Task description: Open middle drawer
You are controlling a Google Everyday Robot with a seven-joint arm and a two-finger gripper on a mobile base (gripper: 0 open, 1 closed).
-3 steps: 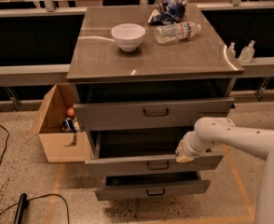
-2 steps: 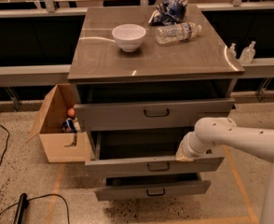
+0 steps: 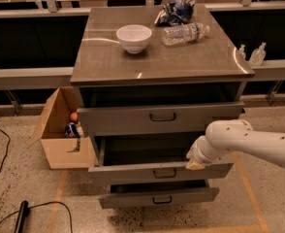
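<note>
Three drawers in the stack; lowest drawer (image 3: pixel 133 198) nearest, front pulled well out, not the target; middle drawer (image 3: pixel 128 173) above it is already pulled well fwd, dark interior showing behind its front, small black handle (image 3: pixel 165 173) at centre.

Gripper (image 3: pixel 195 163) sits at the top edge of that front, right of the handle, on a white arm (image 3: pixel 249 140) coming in from the right; whether it's wide or closed can't be told from here.

Judgement: task mostly done; to finish well, pull straight out along the slides, no sideways drag, since contact is off-centre and the drawer could rack; ease off before the stop.

Top drawer (image 3: pixel 123 120) also a little out; keep wrist clear of its underside.

Cardboard box (image 3: pixel 60 149) beside cabinet, left.

Farther back, bench (image 3: pixel 181 62) carries white bowl (image 3: pixel 134 37), plastic bottle (image 3: pixel 185 33) lying flat, crumpled bag (image 3: pixel 174 11); a hard jerk could roll the bottle.

Vs. 1 s ago: drawer opening approx. the same; gripper seems to have edged slightly right along the front; bench items unmoved.
</note>
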